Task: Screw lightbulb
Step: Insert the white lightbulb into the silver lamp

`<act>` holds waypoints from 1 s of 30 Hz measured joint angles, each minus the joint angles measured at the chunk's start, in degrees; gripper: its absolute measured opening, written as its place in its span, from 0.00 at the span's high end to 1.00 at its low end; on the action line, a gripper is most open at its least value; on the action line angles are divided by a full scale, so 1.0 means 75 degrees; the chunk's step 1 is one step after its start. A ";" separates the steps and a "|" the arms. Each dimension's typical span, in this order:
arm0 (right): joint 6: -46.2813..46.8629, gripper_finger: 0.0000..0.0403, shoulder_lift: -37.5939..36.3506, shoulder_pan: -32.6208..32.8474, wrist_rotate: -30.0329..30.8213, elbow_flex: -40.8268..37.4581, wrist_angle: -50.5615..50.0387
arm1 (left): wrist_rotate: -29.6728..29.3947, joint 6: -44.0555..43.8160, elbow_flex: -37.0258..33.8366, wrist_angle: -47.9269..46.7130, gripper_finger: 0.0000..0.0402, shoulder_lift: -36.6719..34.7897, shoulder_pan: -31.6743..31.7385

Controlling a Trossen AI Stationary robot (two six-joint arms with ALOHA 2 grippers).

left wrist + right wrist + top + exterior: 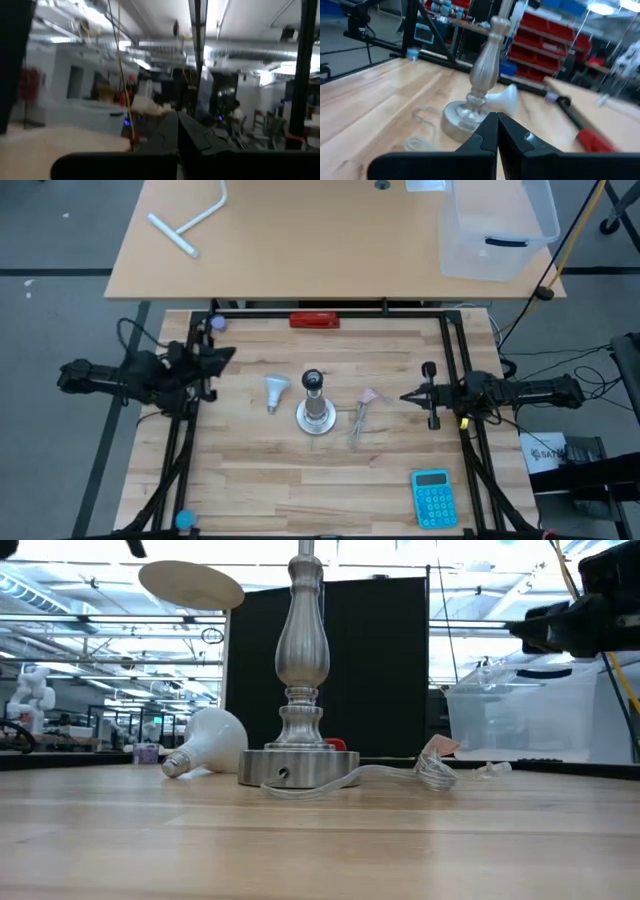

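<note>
The bulb (276, 389) lies on its side on the wooden table (250, 480), just left of the lamp (314, 412) and apart from it. In the low view the bulb (210, 741) has its screw base toward the camera and left, with its dome close by the lamp foot (298, 767). In the right wrist view the bulb (506, 98) shows behind the lamp (480, 90).

The lamp stands upright at the table's middle, silver round foot, black top. A clear cord (358, 423) runs from the foot to the right and ends by a small pink piece (369, 395).

The left gripper (228, 355) is at the table's left edge, raised, fingers pressed together with nothing in them. In its own view the closed fingers (176, 131) point out into the room.

The right gripper (406, 395) is at the right edge, fingers closed to a point, empty, aimed toward the lamp. Its wrist view shows the joined tips (496, 125) in front of the lamp foot, apart from it.

A blue calculator (433, 498) lies near the table's front right corner. A red bar (314, 320) lies at the far edge. A clear bin (498, 225) sits on the next table behind.
</note>
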 joint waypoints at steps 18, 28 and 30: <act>0.1334 1.00 0.0000 -0.0015 0.0861 0.0008 0.5880 | -0.0090 -0.1967 0.0654 -0.0787 1.00 0.1572 0.0004; 0.3254 1.00 0.0468 -0.0015 0.2443 0.0937 0.4495 | -0.0090 -0.1627 0.0654 -0.0773 1.00 0.3689 0.0054; 0.3214 1.00 0.0741 -0.0015 0.2332 0.1174 0.4428 | -0.0090 -0.1584 0.0652 -0.1014 1.00 0.4066 0.0113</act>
